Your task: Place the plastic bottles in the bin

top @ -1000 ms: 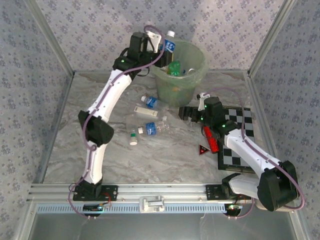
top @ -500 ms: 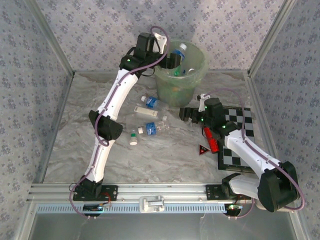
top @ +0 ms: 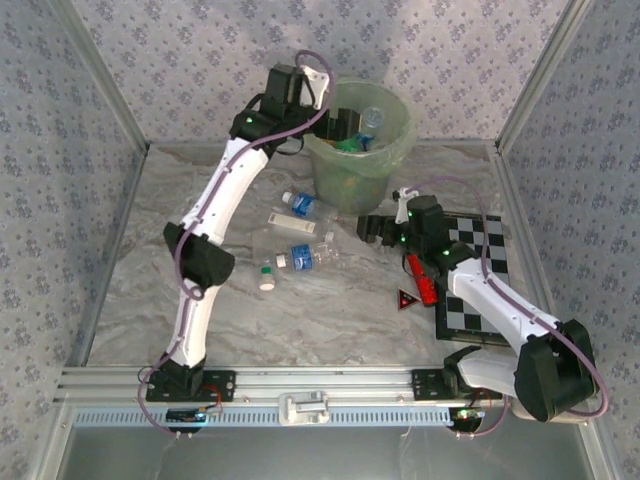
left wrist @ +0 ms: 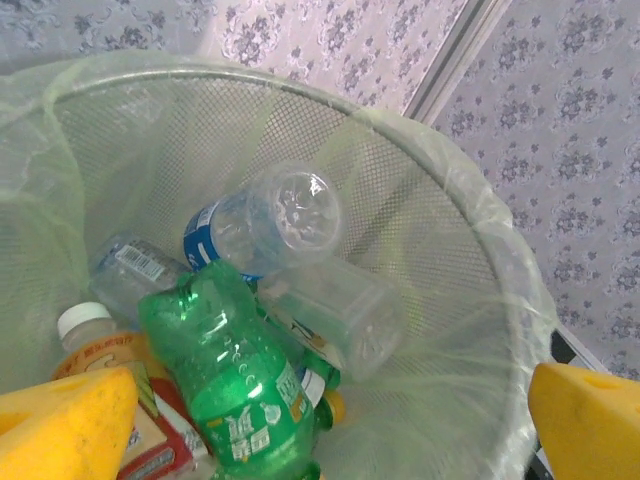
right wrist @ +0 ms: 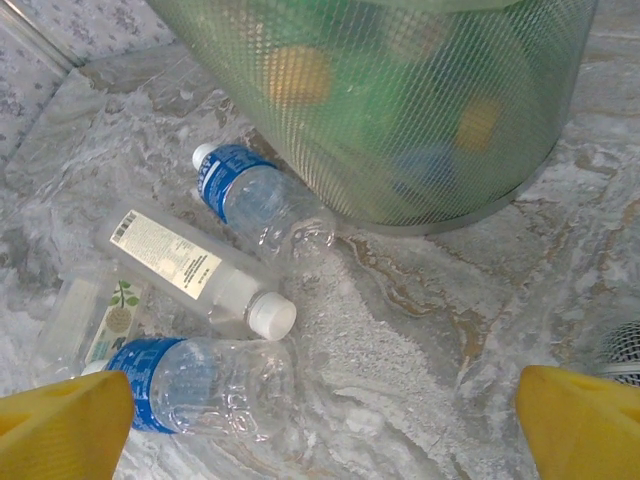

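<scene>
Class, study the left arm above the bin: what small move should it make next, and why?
Probably lift away toward the table: the left gripper hangs open over the bin, holding nothing, while a blue-labelled bottle lies outside it.

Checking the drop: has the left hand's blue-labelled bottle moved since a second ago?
Yes. The blue-labelled bottle went from over the left rim of the bin, rightward and down; it now lies inside.

The left gripper (left wrist: pixel 325 440) hangs over the bin (left wrist: pixel 470 210), jaws spread wide. Between them, just below, lies a green bottle (left wrist: pixel 225 375). Beyond it a clear blue-labelled bottle (left wrist: pixel 265 220) rests among the others, base facing up.
</scene>
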You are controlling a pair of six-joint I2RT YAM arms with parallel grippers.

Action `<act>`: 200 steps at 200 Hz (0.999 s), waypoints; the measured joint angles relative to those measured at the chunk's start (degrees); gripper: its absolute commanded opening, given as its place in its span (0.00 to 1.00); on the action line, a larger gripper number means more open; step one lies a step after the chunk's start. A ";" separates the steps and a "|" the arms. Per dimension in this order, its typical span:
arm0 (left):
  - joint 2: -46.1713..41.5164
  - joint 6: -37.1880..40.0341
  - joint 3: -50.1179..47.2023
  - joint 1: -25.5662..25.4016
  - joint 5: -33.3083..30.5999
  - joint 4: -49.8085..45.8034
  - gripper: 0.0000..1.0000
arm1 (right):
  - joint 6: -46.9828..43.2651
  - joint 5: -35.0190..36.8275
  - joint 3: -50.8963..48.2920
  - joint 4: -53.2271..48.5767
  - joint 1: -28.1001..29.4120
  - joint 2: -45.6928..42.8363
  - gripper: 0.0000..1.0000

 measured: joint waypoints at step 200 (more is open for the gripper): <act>-61.88 -19.98 -108.10 12.57 -33.35 34.21 1.00 | -7.45 -5.14 21.16 -4.35 16.59 29.57 1.00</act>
